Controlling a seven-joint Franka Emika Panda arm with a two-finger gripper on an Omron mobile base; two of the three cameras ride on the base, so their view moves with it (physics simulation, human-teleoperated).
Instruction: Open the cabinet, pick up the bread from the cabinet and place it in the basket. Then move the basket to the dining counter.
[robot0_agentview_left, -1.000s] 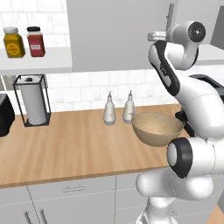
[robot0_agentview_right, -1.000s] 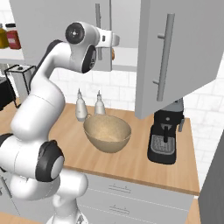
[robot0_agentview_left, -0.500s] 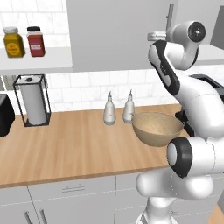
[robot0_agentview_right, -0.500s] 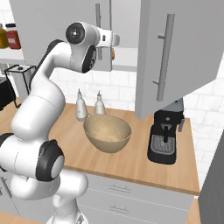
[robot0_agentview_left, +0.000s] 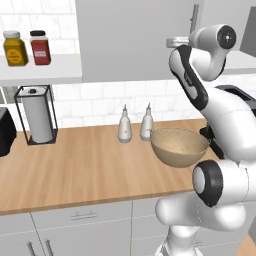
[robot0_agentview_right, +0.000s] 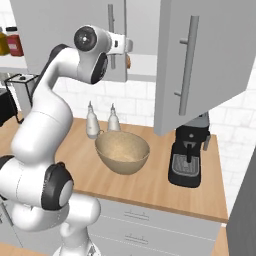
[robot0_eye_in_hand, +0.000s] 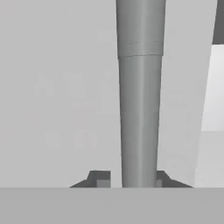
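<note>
I see the cabinet (robot0_agentview_right: 70, 35) as the biggest thing before me, a tall flat grey panel, smooth and matte, its long axis upright. A second door (robot0_agentview_right: 205, 60) to the right of the fingers hangs swung out toward me, with its own long vertical bar handle (robot0_agentview_right: 186, 65). Between the two doors a white shelf (robot0_agentview_right: 142, 65) shows, and on it, just beyond the hand, a small golden-brown patch that may be the bread (robot0_agentview_right: 128, 61); I cannot tell more of it.

Well below the fingers runs the counter (robot0_agentview_left: 75, 170), light wood with a fine lengthwise grain, above grey drawer fronts. On it, below and a little to the right of the hand, sits the basket (robot0_agentview_right: 122, 152), a wide tan woven bowl, mouth up and rough in texture. Just behind it stand two pale bottles (robot0_agentview_left: 135, 125) with narrow necks. A black coffee machine (robot0_agentview_right: 187, 157) stands to the right under the open door.

In the hand view the fingers (robot0_eye_in_hand: 131, 181) sit on either side of the left door's handle (robot0_eye_in_hand: 140, 96), a round grey bar running straight up away from them. The two dark tips (robot0_eye_in_hand: 101, 179) lie close against the bar's sides, narrowed to its width, so the hand has hold of the handle.
</note>
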